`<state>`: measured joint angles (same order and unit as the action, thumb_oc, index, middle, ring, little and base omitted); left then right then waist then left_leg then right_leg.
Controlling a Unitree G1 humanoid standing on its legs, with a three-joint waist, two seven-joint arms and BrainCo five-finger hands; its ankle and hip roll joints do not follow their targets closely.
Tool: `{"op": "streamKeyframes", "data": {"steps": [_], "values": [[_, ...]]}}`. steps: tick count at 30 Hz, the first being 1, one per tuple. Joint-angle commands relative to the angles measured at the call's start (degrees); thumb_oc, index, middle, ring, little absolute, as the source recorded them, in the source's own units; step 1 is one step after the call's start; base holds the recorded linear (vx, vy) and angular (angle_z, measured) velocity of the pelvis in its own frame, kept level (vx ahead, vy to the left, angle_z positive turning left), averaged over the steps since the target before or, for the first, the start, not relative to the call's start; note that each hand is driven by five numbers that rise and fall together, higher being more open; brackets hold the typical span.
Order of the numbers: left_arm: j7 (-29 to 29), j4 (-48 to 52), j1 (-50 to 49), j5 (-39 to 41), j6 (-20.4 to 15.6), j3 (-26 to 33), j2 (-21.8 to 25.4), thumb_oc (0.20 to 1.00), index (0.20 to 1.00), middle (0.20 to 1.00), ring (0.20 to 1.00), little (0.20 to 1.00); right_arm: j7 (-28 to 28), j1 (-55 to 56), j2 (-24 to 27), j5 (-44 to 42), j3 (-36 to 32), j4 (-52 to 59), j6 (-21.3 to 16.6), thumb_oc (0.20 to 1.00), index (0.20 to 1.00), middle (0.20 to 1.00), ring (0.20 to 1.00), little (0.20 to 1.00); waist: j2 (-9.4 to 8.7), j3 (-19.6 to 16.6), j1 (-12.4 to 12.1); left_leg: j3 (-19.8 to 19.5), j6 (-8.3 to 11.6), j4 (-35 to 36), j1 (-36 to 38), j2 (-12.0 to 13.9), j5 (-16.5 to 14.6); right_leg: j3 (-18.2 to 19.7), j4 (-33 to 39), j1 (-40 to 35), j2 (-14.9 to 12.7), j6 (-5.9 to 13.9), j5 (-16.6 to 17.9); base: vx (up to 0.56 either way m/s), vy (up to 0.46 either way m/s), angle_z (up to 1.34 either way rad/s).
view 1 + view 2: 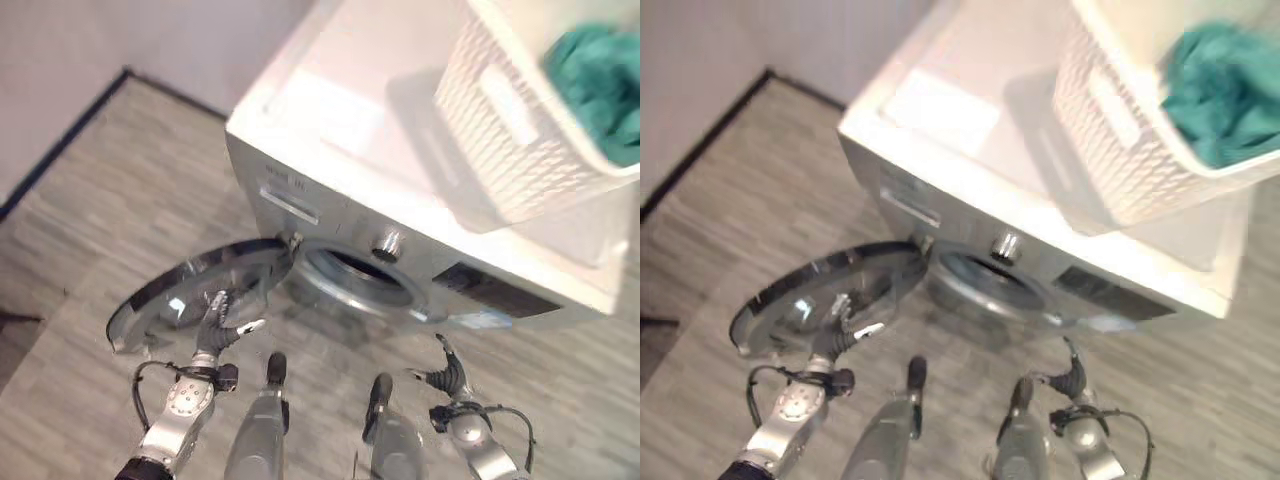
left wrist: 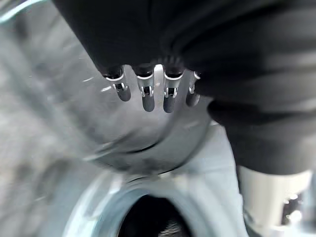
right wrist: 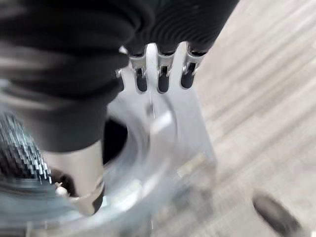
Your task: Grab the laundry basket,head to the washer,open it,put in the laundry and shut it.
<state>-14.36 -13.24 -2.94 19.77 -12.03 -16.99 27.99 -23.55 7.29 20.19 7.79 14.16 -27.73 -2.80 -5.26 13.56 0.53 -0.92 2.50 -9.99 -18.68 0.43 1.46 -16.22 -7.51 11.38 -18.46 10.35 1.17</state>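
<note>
Your left hand (image 1: 222,322) hangs with relaxed fingers, gripping nothing, just beside the washer door (image 1: 190,290), which is swung wide open. Your right hand (image 1: 450,375), equally loose and empty, hovers below the drum opening (image 1: 362,275). The laundry basket (image 1: 520,130) with its teal laundry (image 1: 603,85) sits atop the washer (image 1: 340,130). Raise both hands clear of the door, then pinch the cloth deep inside the basket before lifting.

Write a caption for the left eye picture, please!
Washer door open, left hand at it, basket of laundry on top.
</note>
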Motion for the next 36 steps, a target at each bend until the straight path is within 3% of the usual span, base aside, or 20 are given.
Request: {"op": "streamKeyframes", "data": {"steps": [1,7,11,15,16,17,20,22,23,25,28,29,30,31,33,34,35,36], "values": [[3.0,4.8,-1.5,-1.4,-0.8,1.7,0.5,1.000,1.000,1.000,1.000,1.000,0.2,-0.1,5.3,3.4,-5.7,1.0,-0.6,1.000,1.000,1.000,1.000,1.000,1.43,0.3,1.3,3.7,-0.87,-7.0,2.5,5.7,-11.7,-0.1,4.9,-4.3,-1.3,1.30,2.6,0.18,0.099,-0.32],[4.6,3.5,-2.7,-4.0,0.9,3.3,-1.5,1.000,1.000,1.000,1.000,1.000,-1.8,0.6,9.0,-1.5,-17.7,7.5,-1.0,1.000,1.000,1.000,1.000,1.000,1.46,-5.1,3.0,8.2,-3.08,-4.5,11.6,4.3,-14.7,4.5,6.4,-7.8,-2.3,3.22,5.9,0.12,0.106,-0.53],[5.2,2.7,-2.6,-5.1,1.3,3.3,-2.6,1.000,1.000,1.000,1.000,1.000,-5.8,0.1,11.6,-1.2,-25.2,10.5,-0.5,1.000,1.000,1.000,1.000,1.000,2.18,-6.8,3.8,7.9,-4.70,-1.7,14.7,1.9,-14.7,5.7,3.6,-8.2,-3.8,3.70,7.2,0.07,0.131,-0.43],[6.1,1.5,-1.1,-5.4,2.0,2.8,-3.4,1.000,1.000,1.000,1.000,1.000,-12.8,-3.8,16.2,3.5,-33.9,19.1,0.1,1.000,1.000,1.000,1.000,1.000,3.74,-5.6,4.5,5.9,-6.75,0.3,17.2,0.5,-14.3,10.1,-8.6,-4.2,-2.2,1.81,6.5,0.02,0.108,0.18],[6.9,1.2,-1.1,-6.0,2.0,3.0,-3.3,1.000,1.000,1.000,1.000,1.000,-15.0,-7.5,19.5,4.6,-36.9,22.2,0.0,1.000,1.000,1.000,1.000,1.000,4.21,-5.9,4.0,5.3,-6.82,2.0,19.0,0.3,-14.8,10.6,-7.7,-3.2,-1.1,1.73,5.2,0.06,0.023,0.23],[7.0,1.2,-1.0,-6.0,2.0,3.0,-3.4,1.000,1.000,1.000,1.000,1.000,-15.0,-7.5,19.6,4.6,-36.9,22.3,0.1,1.000,1.000,1.000,1.000,1.000,4.22,-5.8,4.0,5.4,-6.81,2.2,18.9,0.3,-14.4,10.7,-7.4,-3.1,-1.1,1.63,5.5,0.09,-0.026,-0.04],[7.8,0.9,-0.3,-5.9,2.0,3.0,-3.0,1.000,1.000,1.000,1.000,1.000,-16.3,-13.1,27.6,5.0,-38.6,23.4,0.2,1.000,1.000,1.000,1.000,1.000,4.06,-5.8,3.4,4.2,-5.93,3.7,19.5,0.6,-13.6,13.8,0.8,-1.5,0.8,2.13,4.7,0.07,-0.109,-0.01],[8.1,-0.8,0.5,-6.8,2.3,3.0,-2.4,1.000,1.000,1.000,1.000,1.000,-13.9,-15.1,33.7,4.4,-38.2,25.8,-0.6,1.000,1.000,1.000,1.000,1.000,2.31,-5.5,3.2,1.4,-4.59,4.2,19.5,0.6,-12.8,19.9,3.8,-1.3,3.4,2.78,3.8,0.08,-0.200,0.09],[8.1,-0.9,0.5,-6.8,2.3,3.0,-2.4,1.000,1.000,1.000,1.000,1.000,-13.9,-15.2,33.8,4.4,-38.2,25.8,-0.6,1.000,1.000,1.000,1.000,1.000,2.36,-5.6,3.2,1.4,-4.64,4.4,19.6,0.6,-13.0,19.9,3.9,-1.3,3.3,2.87,3.5,0.09,-0.164,0.21],[8.9,-2.0,0.3,-6.7,2.2,2.0,-2.2,1.000,1.000,1.000,1.000,1.000,-11.3,-19.0,40.7,1.7,-36.8,24.6,-2.0,1.000,1.000,1.000,1.000,1.000,0.25,-6.7,1.9,-0.5,-3.13,4.7,20.0,1.2,-12.4,21.0,3.9,-3.0,4.2,2.46,2.2,0.16,-0.228,0.96],[9.7,-2.1,-1.1,-5.7,3.0,0.7,-1.1,1.000,1.000,1.000,1.000,1.000,-4.6,-26.6,52.1,-5.4,-30.0,20.7,-2.2,1.000,1.000,1.000,1.000,1.000,-1.60,-8.1,0.4,-1.4,-1.05,5.3,20.6,4.1,-11.1,18.2,4.3,-4.7,5.2,1.42,1.7,0.16,-0.325,0.76],[10.2,-2.4,-1.5,-4.5,3.5,-0.2,-0.4,1.000,1.000,1.000,1.000,1.000,0.6,-37.8,58.6,-9.1,-18.5,16.5,-1.7,1.000,1.000,1.000,1.000,1.000,-2.10,-8.8,-0.1,-2.0,0.19,6.3,20.8,6.1,-10.1,16.6,5.8,-6.3,6.5,0.50,1.2,0.17,-0.437,0.66],[10.7,-2.4,-1.7,-2.7,3.9,-1.1,0.1,1.000,1.000,1.000,1.000,1.000,4.0,-54.4,59.7,-15.4,-2.9,10.9,-1.9,1.000,1.000,1.000,1.000,1.000,-2.65,-9.2,-0.4,-2.7,1.42,7.2,20.3,7.6,-8.4,15.3,7.6,-7.5,7.6,-0.64,0.9,0.15,-0.403,0.62],[11.2,-2.4,-1.7,-2.2,4.2,-1.7,0.6,1.000,1.000,1.000,1.000,1.000,6.3,-64.1,58.6,-18.1,6.2,6.8,-1.4,1.000,1.000,1.000,1.000,1.000,-2.99,-9.5,-0.6,-2.8,1.93,7.7,20.4,8.3,-7.9,14.7,8.6,-8.2,8.1,-1.05,0.7,0.09,-0.276,0.32],[12.1,-2.2,-1.9,-1.4,4.6,-2.2,0.5,1.000,1.000,1.000,1.000,1.000,10.6,-83.2,54.6,-22.3,24.5,-3.0,-0.4,0.893,0.893,0.893,0.893,0.893,-2.83,-9.9,-0.3,-2.8,2.76,8.5,20.6,9.5,-7.0,13.8,10.1,-9.4,9.0,-1.62,0.4,0.08,-0.134,0.10],[12.1,-2.2,-2.0,-1.4,4.6,-2.0,0.0,1.000,1.000,1.000,1.000,1.000,10.7,-85.4,54.2,-22.5,26.7,-3.7,-0.5,0.900,0.900,0.900,0.900,0.900,-2.12,-9.9,0.1,-2.8,2.78,8.7,20.9,9.7,-7.3,13.7,10.3,-9.8,9.2,-1.60,0.2,0.08,-0.135,0.23],[13.8,-1.1,-2.2,-0.8,5.2,-2.6,0.1,1.000,1.000,1.000,1.000,1.000,16.1,-97.9,45.6,-26.6,38.4,-15.5,1.6,0.884,0.884,0.884,0.884,0.884,-1.99,-10.2,-0.3,-2.8,3.59,9.8,20.8,10.8,-5.9,12.8,11.5,-10.4,10.0,-2.11,0.3,0.08,-0.088,0.31],[13.8,-1.1,-2.2,-0.8,5.2,-2.5,-0.1,1.000,1.000,1.000,1.000,1.000,16.2,-98.4,45.4,-26.7,38.9,-15.7,1.6,0.881,0.881,0.881,0.881,0.881,-1.64,-10.3,-0.2,-2.8,3.62,9.9,21.1,11.0,-6.3,12.7,11.6,-10.7,10.2,-2.08,0.1,0.04,-0.113,0.16]]}}
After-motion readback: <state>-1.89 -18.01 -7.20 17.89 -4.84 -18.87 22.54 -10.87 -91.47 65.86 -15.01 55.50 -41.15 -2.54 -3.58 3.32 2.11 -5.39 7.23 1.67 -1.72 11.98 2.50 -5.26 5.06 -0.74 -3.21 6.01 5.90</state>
